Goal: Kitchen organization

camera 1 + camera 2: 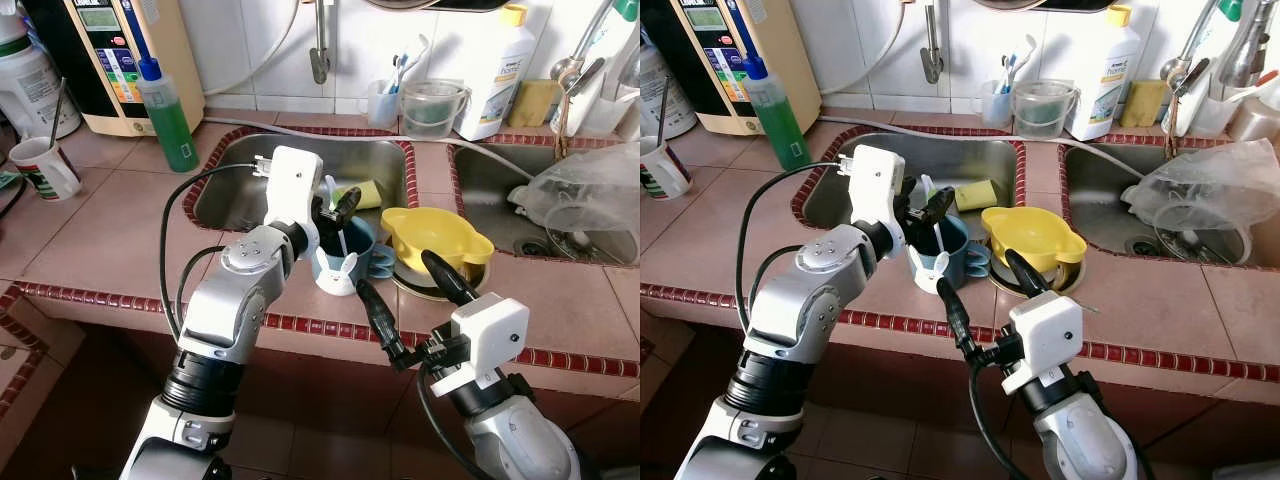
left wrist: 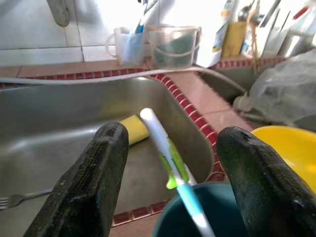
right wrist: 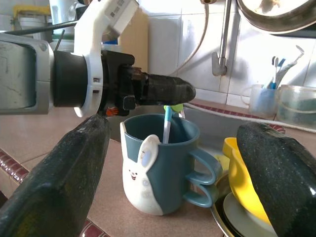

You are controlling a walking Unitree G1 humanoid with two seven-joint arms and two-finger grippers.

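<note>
Here, nearest to me, my right hand (image 1: 405, 305) is wide open before the blue rabbit mug (image 1: 345, 262) on the tabletop (image 1: 120, 235). Behind it, my left hand (image 2: 177, 182) stands wide around the toothbrush (image 2: 170, 165) in the mug, beside the sink (image 1: 250, 175).

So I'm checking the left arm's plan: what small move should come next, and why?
Probably close the left gripper on the toothbrush. Its open fingers already straddle the handle, which stands in the blue bunny mug, and nothing is gripped yet.

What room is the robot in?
Most likely a kitchen: a tiled counter with two steel sinks, a bottle of green dish soap, and a yellow bowl beside a blue mug.
</note>
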